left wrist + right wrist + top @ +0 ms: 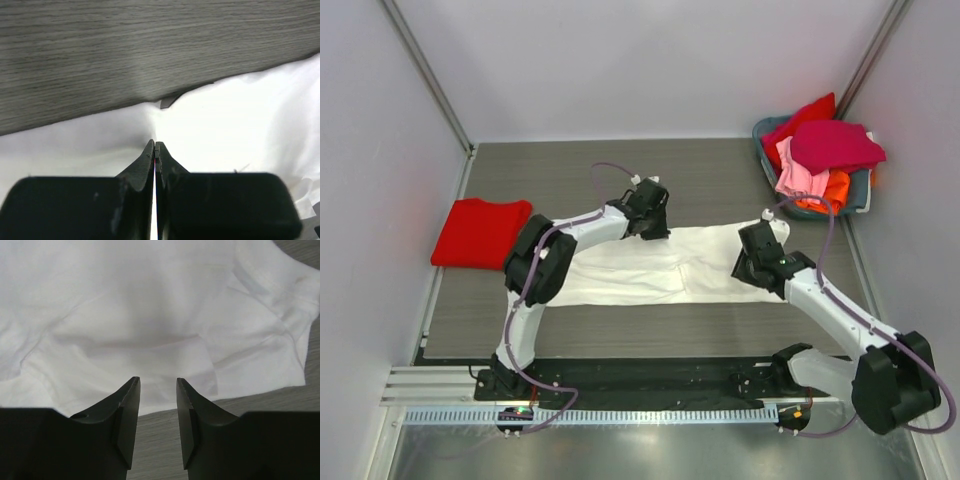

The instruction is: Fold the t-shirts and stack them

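Observation:
A large white t-shirt (650, 272) lies as a long strip across the middle of the table. My left gripper (653, 230) sits at the shirt's far edge. In the left wrist view its tips (155, 145) are shut, and the white cloth (235, 125) rises in a crease to them. My right gripper (752, 262) hovers over the shirt's right end. In the right wrist view it (157, 382) is open and holds nothing, just inside the cloth's near edge (150, 315). A folded red t-shirt (480, 232) lies at the left.
A grey-blue basket (861, 186) in the far right corner holds red (805, 118), magenta (835, 145), pink (795, 172) and orange (832, 190) t-shirts. Walls close in the table on the left, far and right sides. Both arm bases stand at the near edge.

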{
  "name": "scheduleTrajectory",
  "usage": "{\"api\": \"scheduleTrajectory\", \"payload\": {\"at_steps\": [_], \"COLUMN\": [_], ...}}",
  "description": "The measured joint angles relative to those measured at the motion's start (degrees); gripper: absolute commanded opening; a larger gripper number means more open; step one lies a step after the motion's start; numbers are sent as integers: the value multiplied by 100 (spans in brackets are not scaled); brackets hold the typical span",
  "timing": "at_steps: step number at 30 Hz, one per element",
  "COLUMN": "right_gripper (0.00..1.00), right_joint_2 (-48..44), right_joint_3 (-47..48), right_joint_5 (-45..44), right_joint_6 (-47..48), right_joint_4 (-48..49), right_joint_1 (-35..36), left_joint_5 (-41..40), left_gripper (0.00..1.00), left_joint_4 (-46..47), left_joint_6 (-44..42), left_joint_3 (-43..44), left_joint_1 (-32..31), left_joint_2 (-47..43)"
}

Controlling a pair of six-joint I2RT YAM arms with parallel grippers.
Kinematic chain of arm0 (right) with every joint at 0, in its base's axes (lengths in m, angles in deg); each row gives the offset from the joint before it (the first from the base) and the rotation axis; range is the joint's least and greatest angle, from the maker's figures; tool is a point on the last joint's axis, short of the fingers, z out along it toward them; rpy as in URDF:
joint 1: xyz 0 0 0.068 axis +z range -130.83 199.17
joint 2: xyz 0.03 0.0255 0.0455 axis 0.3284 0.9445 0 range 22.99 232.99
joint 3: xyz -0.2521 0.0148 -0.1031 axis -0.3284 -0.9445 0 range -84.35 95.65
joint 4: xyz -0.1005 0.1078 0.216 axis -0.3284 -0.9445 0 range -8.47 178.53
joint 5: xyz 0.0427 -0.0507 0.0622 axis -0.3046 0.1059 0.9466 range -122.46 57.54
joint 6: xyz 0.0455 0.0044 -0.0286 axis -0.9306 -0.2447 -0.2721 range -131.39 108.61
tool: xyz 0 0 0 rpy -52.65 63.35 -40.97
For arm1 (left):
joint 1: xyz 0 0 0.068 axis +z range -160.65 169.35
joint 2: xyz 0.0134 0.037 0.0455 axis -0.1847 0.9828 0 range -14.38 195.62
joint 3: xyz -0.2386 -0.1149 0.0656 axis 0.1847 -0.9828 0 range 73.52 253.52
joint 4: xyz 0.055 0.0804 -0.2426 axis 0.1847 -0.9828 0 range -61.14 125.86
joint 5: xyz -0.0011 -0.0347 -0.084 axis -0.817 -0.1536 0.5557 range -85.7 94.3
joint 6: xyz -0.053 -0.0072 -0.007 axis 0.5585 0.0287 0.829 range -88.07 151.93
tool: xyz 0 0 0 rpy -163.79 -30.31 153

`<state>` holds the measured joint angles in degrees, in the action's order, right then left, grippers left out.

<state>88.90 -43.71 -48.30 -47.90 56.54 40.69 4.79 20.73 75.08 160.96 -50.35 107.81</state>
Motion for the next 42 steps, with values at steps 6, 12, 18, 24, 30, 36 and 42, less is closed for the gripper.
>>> {"api": "scheduleTrajectory", "payload": {"at_steps": [6, 12, 18, 24, 30, 36, 42], "right_gripper": [40, 39, 39, 36, 24, 1, 1], "right_joint_2": [-706, -610, -538, -431, -463, -946, -1032], "right_joint_3": [-621, -702, -782, -1021, -1113, -1163, -1222], "right_joint_5": [-479, -645, -772, -807, -804, -807, -745], "right_joint_6": [-562, -813, -981, -1088, -1178, -1187, -1198], "right_joint_4": [-107, -125, -59, 116, 181, 199, 199], "right_joint_1": [-68, -103, -118, -175, -184, -186, -186], "left_joint_5": [-4, 83, 55, -50, -136, -151, -197], "left_gripper": [15, 44, 44, 41, 38, 38, 38], "left_joint_4": [426, 957, 1158, 1167, 1108, 1104, 960], "left_joint_6": [-129, -138, 214, 892, 1381, 1602, 1738], "left_joint_3": [-514, -1445, -2208, -2592, -2715, -2695, -2597], "left_joint_1": [-114, -216, -525, -1274, -1602, -1685, -1709], "left_joint_2": [-595, -1550, -2367, -2498, -2496, -2334, -2057]}}
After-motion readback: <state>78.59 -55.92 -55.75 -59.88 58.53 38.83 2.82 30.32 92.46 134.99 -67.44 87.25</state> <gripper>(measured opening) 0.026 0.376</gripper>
